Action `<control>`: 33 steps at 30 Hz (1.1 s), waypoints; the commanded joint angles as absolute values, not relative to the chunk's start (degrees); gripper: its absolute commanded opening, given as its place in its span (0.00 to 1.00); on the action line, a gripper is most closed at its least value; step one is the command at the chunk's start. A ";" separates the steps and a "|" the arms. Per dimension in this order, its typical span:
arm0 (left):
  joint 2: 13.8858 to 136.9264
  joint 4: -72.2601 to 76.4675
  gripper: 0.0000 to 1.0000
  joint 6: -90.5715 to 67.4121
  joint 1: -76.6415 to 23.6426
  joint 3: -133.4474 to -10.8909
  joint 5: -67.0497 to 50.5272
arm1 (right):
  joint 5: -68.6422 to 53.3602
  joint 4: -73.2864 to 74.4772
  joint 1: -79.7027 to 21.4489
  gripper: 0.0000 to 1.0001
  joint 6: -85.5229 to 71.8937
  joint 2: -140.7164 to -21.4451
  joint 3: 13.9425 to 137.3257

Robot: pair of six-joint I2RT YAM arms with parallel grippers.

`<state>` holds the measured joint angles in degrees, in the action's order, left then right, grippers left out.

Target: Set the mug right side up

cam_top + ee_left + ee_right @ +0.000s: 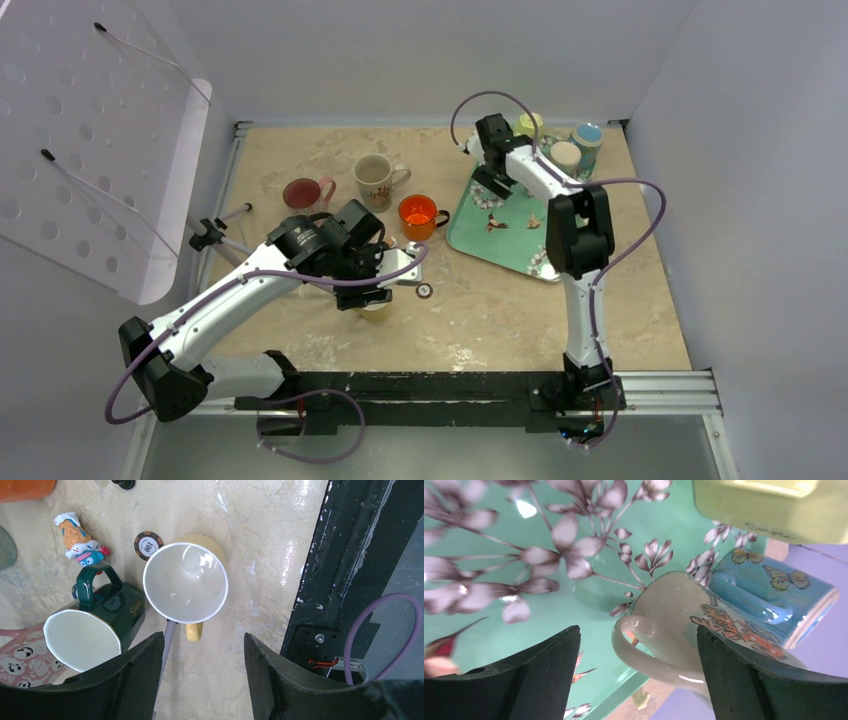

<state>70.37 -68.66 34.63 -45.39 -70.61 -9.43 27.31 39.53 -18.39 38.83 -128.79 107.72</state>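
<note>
A yellow mug (pixel 185 582) (pixel 376 309) stands rim up on the table, its white inside showing. My left gripper (pixel 202 637) (pixel 378 290) hangs open above it and holds nothing. Beside it a dark green mug (pixel 107 615) stands upright, mouth towards the camera. At the back right a cream flowered mug (pixel 684 615) (pixel 565 155) stands on the green tray (pixel 500 235), seemingly bottom up. My right gripper (pixel 638 630) (pixel 490 190) is open, low over the tray, with that mug's handle (pixel 639 645) between its fingers. Whether they touch it I cannot tell.
A blue butterfly mug (pixel 774 595) (pixel 588 135) and a yellow-green mug (pixel 774 510) (pixel 530 125) stand close behind the cream one. An orange mug (pixel 418 215), a printed cream mug (pixel 375 180) and a maroon mug (pixel 303 193) stand mid-table. A poker chip (pixel 148 545) and an ice-cream toy (pixel 77 537) lie near the yellow mug.
</note>
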 commanded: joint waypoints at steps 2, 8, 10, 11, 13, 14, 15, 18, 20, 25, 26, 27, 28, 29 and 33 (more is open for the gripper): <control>68.91 -68.65 0.63 36.04 -45.08 -72.20 -11.00 | 27.77 26.98 -23.38 0.88 31.10 -114.51 106.99; 67.74 -66.69 0.63 34.36 -45.07 -71.68 -11.04 | 44.48 13.79 -23.99 0.86 -5.73 -101.42 93.50; 67.40 -65.97 0.63 33.52 -45.12 -71.63 -11.19 | 48.03 12.58 -23.94 0.85 -17.89 -98.48 87.24; 67.17 -65.73 0.63 33.23 -45.11 -71.55 -11.39 | 48.88 11.54 -23.84 0.85 -23.92 -97.23 84.12; 66.56 -65.25 0.63 32.53 -45.10 -71.47 -11.47 | 50.49 9.76 -23.36 0.84 -34.84 -95.33 78.17; 66.36 -65.14 0.63 32.33 -45.09 -71.46 -11.42 | 51.43 9.94 -23.05 0.83 -41.03 -94.93 76.15; 66.09 -65.12 0.63 32.11 -45.11 -71.46 -11.27 | 51.69 10.63 -22.65 0.82 -46.65 -95.01 74.81; 65.37 -65.06 0.63 31.74 -45.11 -71.25 -10.97 | 52.57 13.53 -21.99 0.81 -58.09 -98.80 75.65; 64.70 -64.97 0.63 31.73 -45.11 -70.83 -11.06 | 53.53 20.77 -21.67 0.80 -63.40 -103.02 80.04; 62.69 -65.70 0.63 32.26 -45.13 -70.39 -12.52 | 54.78 39.84 -19.56 0.73 -82.08 -112.68 89.42; 62.46 -66.11 0.63 32.50 -45.12 -70.52 -12.87 | 54.02 41.50 -18.88 0.70 -84.75 -113.90 89.81; 62.29 -66.39 0.63 32.59 -45.12 -70.65 -13.09 | 52.88 40.93 -18.25 0.69 -84.78 -114.73 89.68; 62.22 -66.67 0.63 32.72 -45.17 -70.80 -13.17 | 51.51 38.26 -17.49 0.68 -82.46 -115.33 89.21; 62.09 -66.90 0.63 32.84 -45.12 -70.88 -13.09 | 50.10 35.13 -16.84 0.67 -79.18 -115.73 88.75; 61.99 -67.30 0.63 33.18 -45.09 -71.09 -12.63 | 47.14 28.90 -15.12 0.66 -69.79 -116.93 89.10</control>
<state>62.72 -67.07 32.62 -45.39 -70.54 -11.40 48.05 32.42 -16.82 -73.01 -117.38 86.91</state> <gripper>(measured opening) 0.632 0.668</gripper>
